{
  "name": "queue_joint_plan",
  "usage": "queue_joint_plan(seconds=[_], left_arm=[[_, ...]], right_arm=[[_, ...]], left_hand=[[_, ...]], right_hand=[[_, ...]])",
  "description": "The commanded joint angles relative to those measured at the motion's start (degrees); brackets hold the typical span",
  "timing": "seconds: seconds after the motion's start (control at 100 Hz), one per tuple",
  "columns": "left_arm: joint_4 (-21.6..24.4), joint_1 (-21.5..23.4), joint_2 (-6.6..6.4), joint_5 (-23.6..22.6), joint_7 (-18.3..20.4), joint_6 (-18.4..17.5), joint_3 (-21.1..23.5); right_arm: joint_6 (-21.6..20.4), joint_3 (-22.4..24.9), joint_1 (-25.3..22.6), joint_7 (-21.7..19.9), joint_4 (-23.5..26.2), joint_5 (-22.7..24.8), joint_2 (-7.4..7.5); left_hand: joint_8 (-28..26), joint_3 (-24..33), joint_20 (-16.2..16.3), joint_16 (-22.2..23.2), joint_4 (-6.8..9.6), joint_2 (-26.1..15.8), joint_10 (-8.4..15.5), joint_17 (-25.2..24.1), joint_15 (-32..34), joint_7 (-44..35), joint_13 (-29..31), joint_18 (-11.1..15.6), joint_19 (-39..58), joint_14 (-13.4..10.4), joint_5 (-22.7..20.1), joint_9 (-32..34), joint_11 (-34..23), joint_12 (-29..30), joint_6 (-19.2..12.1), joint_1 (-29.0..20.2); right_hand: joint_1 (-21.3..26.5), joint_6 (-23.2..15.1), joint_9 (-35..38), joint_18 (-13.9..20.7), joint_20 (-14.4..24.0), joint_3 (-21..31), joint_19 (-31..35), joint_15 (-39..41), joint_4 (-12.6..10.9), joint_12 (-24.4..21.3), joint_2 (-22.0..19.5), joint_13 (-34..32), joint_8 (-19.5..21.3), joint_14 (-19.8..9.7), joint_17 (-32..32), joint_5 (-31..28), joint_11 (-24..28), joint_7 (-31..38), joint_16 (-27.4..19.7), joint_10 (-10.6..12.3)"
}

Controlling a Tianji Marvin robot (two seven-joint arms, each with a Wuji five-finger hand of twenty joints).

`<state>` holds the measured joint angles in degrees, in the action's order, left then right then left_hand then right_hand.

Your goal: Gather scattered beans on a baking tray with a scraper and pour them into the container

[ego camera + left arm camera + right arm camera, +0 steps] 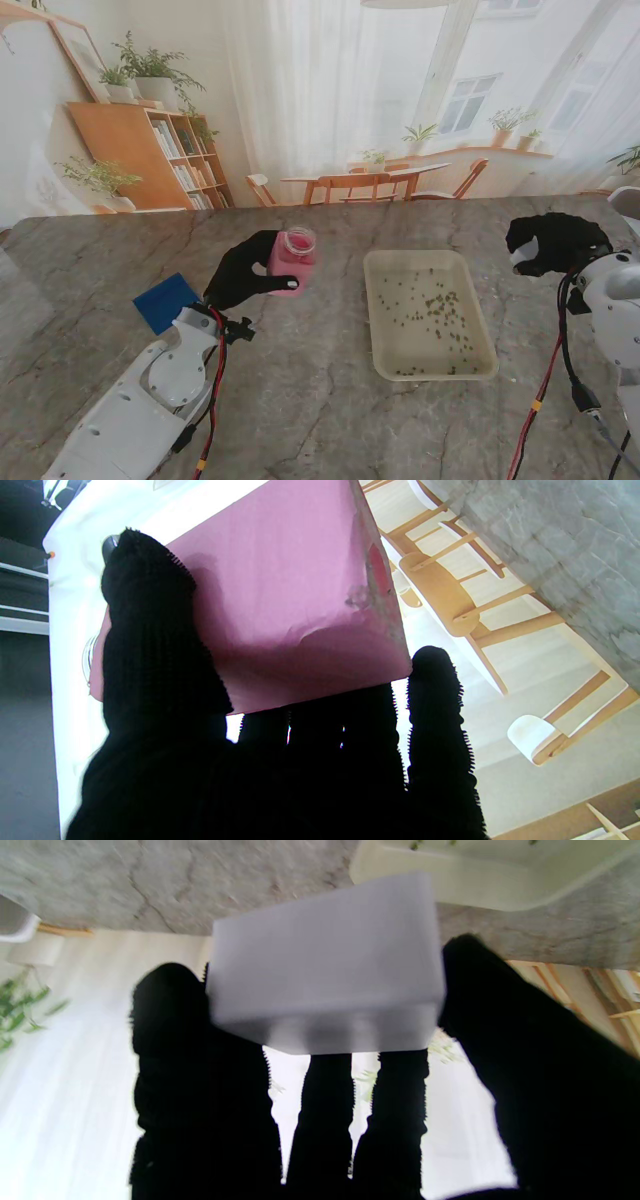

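Your left robot hand [243, 271], gloved in black, is closed around a pink container [293, 259], with the thumb on one side and the fingers [435, 720] wrapped across the other. From the left wrist camera you see the container's pink wall [290, 590] filling about a quarter of the frame, pressed against the glove. Your right robot hand [553, 243], also in a black glove, is closed on a white block-shaped scraper [325, 965]; the right wrist camera shows the thumb on one side of it and the fingers [172, 1050] on the other. From the stand camera only a sliver of white shows at that hand's left edge.

Starting with the largest thing, a grey marbled counter [320, 400] spreads across the whole lower part of the stand view. A cream baking tray [428, 313] lies on it, between your two hands, just right of the container and just left of the right hand. A flat blue square [166, 302] lies on the counter just left of your left wrist. Smallest of all, green beans [436, 311] are scattered over the tray floor, thickest toward its right half, with a few along the edge nearest to you. The container's open top [298, 238] faces upward.
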<state>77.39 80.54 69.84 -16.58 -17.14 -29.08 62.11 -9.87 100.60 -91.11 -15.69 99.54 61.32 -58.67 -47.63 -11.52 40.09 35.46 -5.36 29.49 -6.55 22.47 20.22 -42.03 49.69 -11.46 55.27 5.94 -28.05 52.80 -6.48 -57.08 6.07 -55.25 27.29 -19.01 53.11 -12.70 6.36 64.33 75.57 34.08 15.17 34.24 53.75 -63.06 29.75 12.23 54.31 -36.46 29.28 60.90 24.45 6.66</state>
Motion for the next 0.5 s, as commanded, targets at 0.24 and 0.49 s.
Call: queue_joint_plan(seconds=[0.24, 0.49], left_arm=[[0.42, 0.33, -0.08, 0.01, 0.31, 0.90, 0.16], [0.54, 0.44, -0.16, -0.03, 0.52, 1.08, 0.30]], right_arm=[[2.61, -2.71, 0.57, 2.60, -8.56, 1.15, 0.25], [6.96, -5.25, 1.90, 4.34, -13.11, 1.81, 0.22]], left_hand=[[-3.15, 10.60, 0.25, 0.87, 1.67, -12.10, 11.56, -0.91, 1.09, -10.40, -0.32, 1.62, 0.12, -2.21, -5.23, 6.13, -9.77, -3.77, -10.21, -17.51], [-3.18, 10.60, 0.26, 0.88, 1.66, -12.03, 11.54, -0.94, 1.11, -10.41, -0.38, 1.68, 0.14, -2.25, -5.23, 6.14, -9.79, -3.79, -10.21, -17.55]], right_hand=[[19.73, 1.06, 4.95, 16.62, -4.18, 9.44, 0.69, 5.92, -4.74, 0.25, -9.08, -3.97, -0.25, -21.71, -0.75, -0.89, 15.67, 8.39, -0.54, 0.34], [20.98, 3.18, 3.11, 15.59, -5.28, 7.51, -0.09, 6.79, -5.04, -0.65, -11.12, -2.51, -1.04, -20.22, -1.06, 0.46, 16.75, 8.85, -1.87, -1.40]])
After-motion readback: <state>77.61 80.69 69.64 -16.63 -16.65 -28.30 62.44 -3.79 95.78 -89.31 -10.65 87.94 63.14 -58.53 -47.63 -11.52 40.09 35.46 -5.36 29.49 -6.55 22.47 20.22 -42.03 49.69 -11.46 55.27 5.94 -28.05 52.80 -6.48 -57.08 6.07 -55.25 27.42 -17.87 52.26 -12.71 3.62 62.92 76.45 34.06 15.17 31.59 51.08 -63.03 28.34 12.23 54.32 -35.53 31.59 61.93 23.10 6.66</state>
